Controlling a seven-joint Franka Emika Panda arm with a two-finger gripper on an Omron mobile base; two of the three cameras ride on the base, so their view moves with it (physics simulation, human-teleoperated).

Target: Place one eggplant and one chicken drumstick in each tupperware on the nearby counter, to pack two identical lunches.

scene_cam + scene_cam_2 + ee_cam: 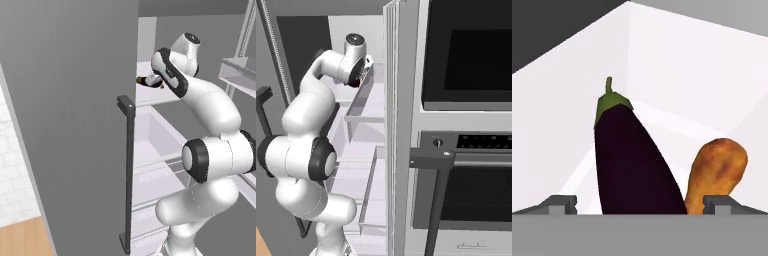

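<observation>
Gripper (639, 204) is reached into the open fridge (150, 135), jaws spread wide and empty, straddling the eggplant (632, 165) on a white shelf; drumstick (717, 172) lies just beside. Placement suits an eggplant grasp.

An open fridge door (70, 125) in flat grey takes up the left of the left base view, with a dark vertical handle (129, 175) along its edge. Past it, a white fridge interior (150, 135) with pale shelves is seen. A white brick wall (12, 165) and a patch of light wooden floor (25, 240) are seen at the lower left. In the right base view, clear door shelves (368, 105) are stacked beside a grey panel edge. To its right, a built-in oven (466, 195) with a dark window and a bar handle (456, 160) is set below a second dark-fronted appliance (471, 50). Even, shadowless light is noted.
</observation>
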